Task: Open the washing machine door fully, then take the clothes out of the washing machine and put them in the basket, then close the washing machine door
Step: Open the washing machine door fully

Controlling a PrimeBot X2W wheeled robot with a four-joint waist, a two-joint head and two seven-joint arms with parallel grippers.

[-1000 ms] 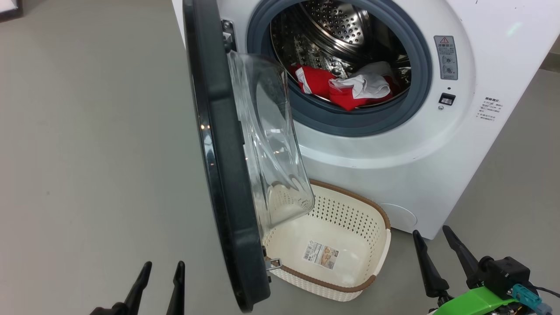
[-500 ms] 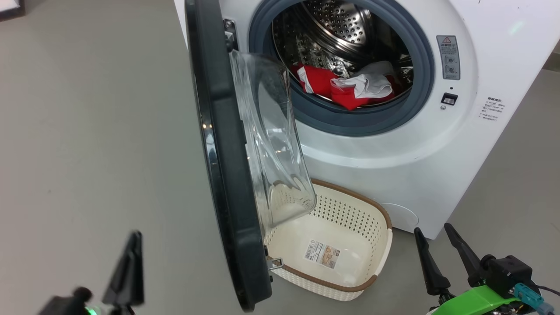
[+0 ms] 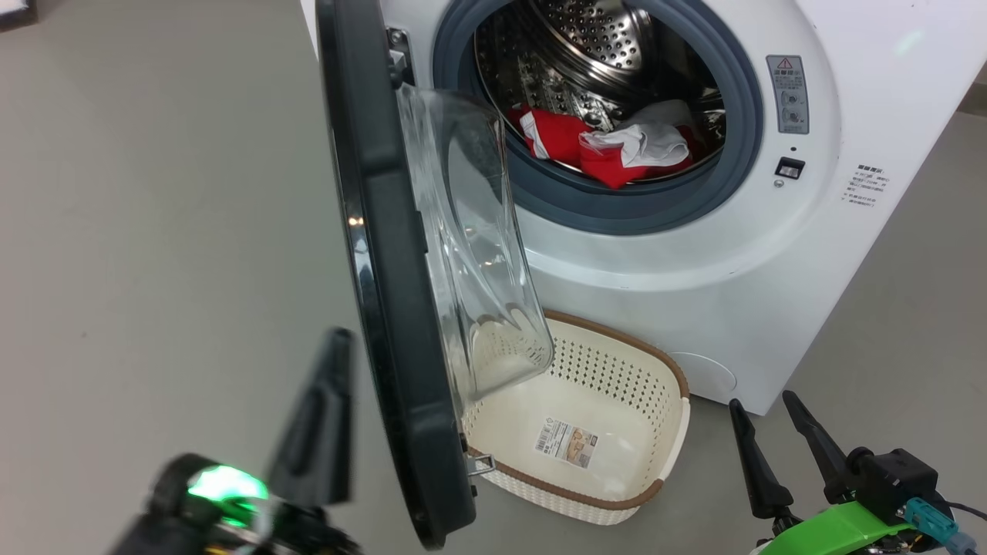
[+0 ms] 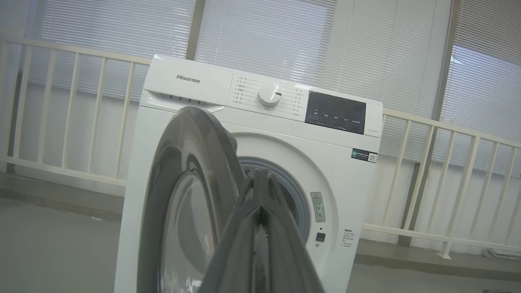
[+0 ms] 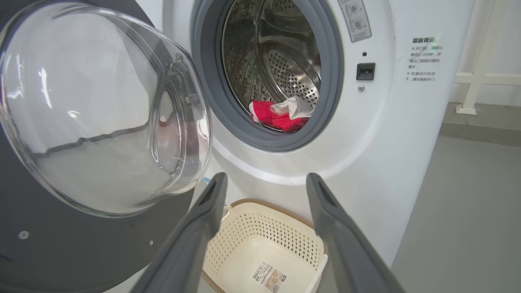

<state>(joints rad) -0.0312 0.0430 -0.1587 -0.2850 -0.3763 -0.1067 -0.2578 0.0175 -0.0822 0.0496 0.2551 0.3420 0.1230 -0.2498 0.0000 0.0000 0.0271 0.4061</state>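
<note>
Clothes (image 3: 609,146) lie inside the washing machine (image 3: 694,254) at one o'clock. The washing machine door (image 3: 385,270) (seen edge-on) hangs ajar over the basket (image 3: 609,370) at five o'clock. Left gripper (image 3: 338,347), fingers together, sits at seven o'clock; right gripper (image 3: 761,405), fingers apart, at four o'clock.

Saw a white washing machine (image 3: 694,293), grey on its rubber ring (image 3: 617,217), shiny steel with rows of small holes in the drum (image 3: 601,31). Noted bright red clothes (image 3: 563,139) with white panels. Found glossy black on the washing machine door (image 3: 385,254) around clear glass. Marked the basket (image 3: 609,374) cream, perforated in dots, brown and woven-looking at the rim. Spotted dull grey floor (image 3: 154,231).
</note>
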